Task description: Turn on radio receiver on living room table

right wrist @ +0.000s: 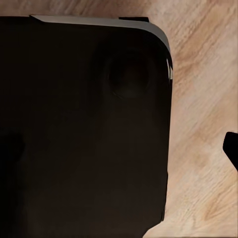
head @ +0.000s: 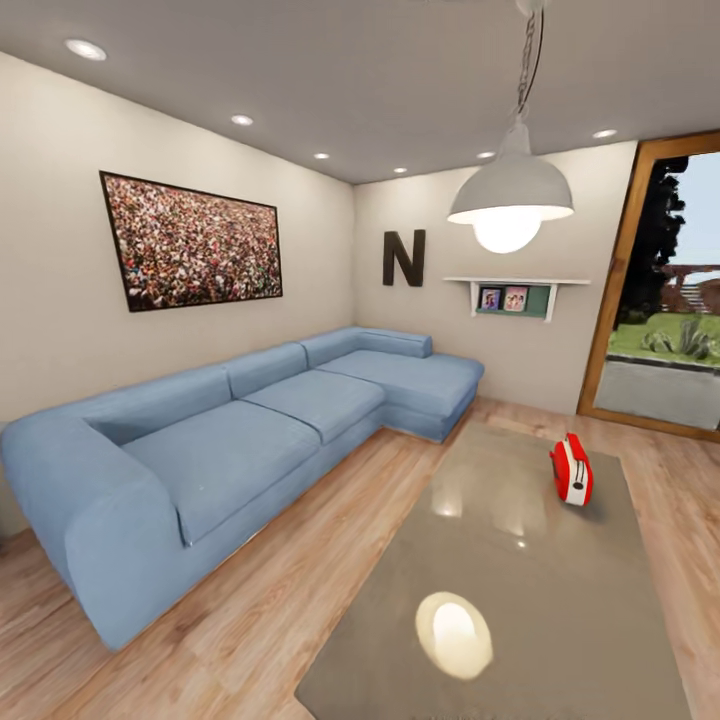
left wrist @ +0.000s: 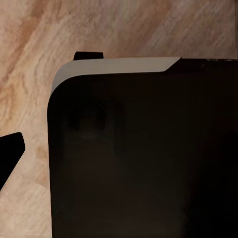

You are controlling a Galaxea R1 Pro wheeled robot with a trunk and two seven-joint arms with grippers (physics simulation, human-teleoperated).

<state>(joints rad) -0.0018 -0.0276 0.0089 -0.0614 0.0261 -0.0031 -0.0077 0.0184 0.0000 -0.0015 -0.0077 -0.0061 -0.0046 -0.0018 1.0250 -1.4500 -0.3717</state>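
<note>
A small red radio receiver (head: 572, 469) with a white band stands upright right of centre on my grey glossy table (head: 520, 610); whether my grippers are clenched or released, I cannot tell.

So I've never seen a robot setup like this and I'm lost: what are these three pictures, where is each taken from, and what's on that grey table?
These are simulator renders from a wheeled robot with two arms. The big picture comes from a camera on its head, looking into a living room: a blue sofa, a crowd picture on the wall, a pendant lamp, and a low grey table with a glossy top. On the table stands one thing, a small red radio receiver, near its far right side. The other two pictures come from cameras near each arm's jaws. Both look down at wood floor past a dark rounded body, probably part of the robot itself. Nothing is seen held, and whether the jaws are open or shut cannot be told.
</note>
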